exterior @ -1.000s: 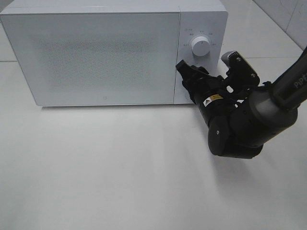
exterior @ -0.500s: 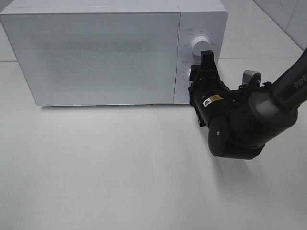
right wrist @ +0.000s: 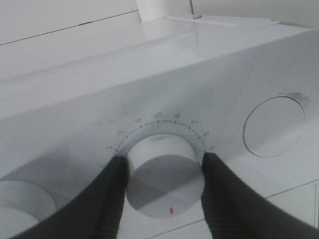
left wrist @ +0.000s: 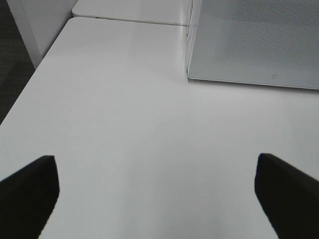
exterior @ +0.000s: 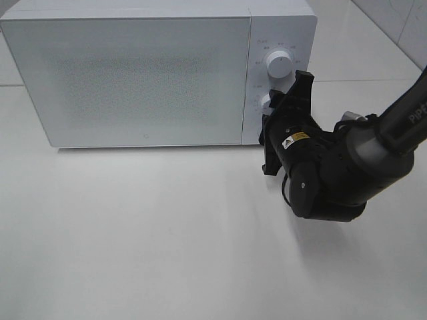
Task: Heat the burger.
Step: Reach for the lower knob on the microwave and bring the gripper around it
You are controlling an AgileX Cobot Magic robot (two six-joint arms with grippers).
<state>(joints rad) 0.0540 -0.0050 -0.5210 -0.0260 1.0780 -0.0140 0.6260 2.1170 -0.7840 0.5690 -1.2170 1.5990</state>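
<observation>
A white microwave [exterior: 143,73] sits at the back of a white counter [exterior: 133,233], seen from a high camera. Its speckled door [exterior: 133,70] is closed. The burger is not visible in any view.

On the microwave's control panel there are two round white knobs, one above the other. The upper knob [exterior: 277,64] is free. The dark right arm [exterior: 347,167] reaches in from the right side, and its right gripper [right wrist: 164,164] is at the lower knob [right wrist: 166,175]. In the right wrist view, the two black fingers [right wrist: 112,199] press against opposite sides of that knob, grasping it. Small numbers ring the knob, and a red mark [right wrist: 171,210] shows on its face. A round button [right wrist: 274,127] lies near it on the panel.

The left gripper [left wrist: 158,194] is spread wide and holds nothing. It hangs over bare counter, with a corner of the microwave ahead of it.
</observation>
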